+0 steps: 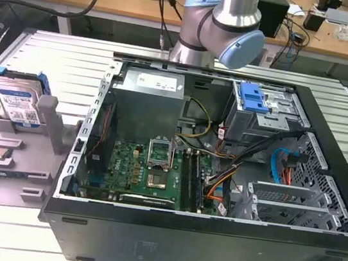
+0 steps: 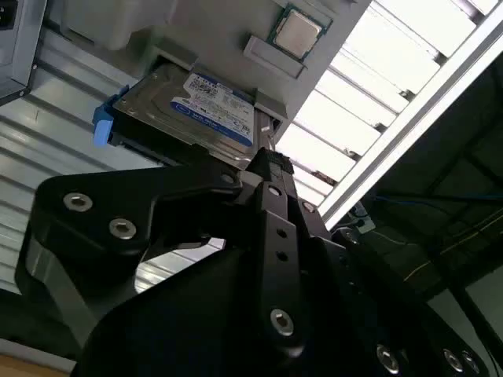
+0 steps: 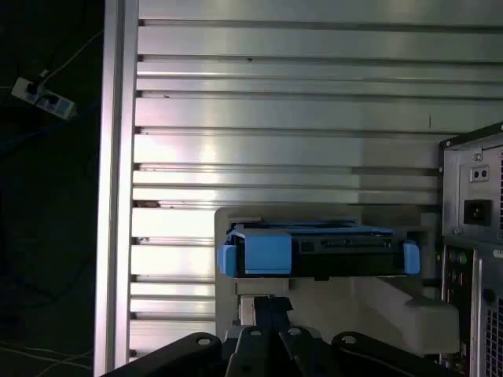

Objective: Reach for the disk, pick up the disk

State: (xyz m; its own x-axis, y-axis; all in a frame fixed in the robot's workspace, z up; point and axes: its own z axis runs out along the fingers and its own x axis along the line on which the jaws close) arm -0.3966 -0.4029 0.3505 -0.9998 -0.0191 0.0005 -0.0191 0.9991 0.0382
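Observation:
The disk point(image 1: 18, 105), a silver hard drive with a white-and-blue label in a blue bracket, stands on edge in a grey holder point(image 1: 48, 122) on the exterior view's left. Both wrist views show it ahead of my gripper: its label face in the second wrist view point(image 2: 212, 110) and its blue-framed edge in the first wrist view point(image 3: 314, 251). My black gripper point(image 3: 273, 308) sits short of the disk, apart from it, with its fingertips together and nothing held. In the second wrist view the gripper point(image 2: 263, 159) tip points at the disk's near edge.
An open black computer case point(image 1: 207, 174) fills the middle of the slatted metal table point(image 1: 56, 49), and its rear panel point(image 3: 475, 236) stands beside the holder. A small square silver chip point(image 2: 297, 31) lies on the grey fixture. A power strip point(image 3: 43, 96) lies on the floor past the table edge.

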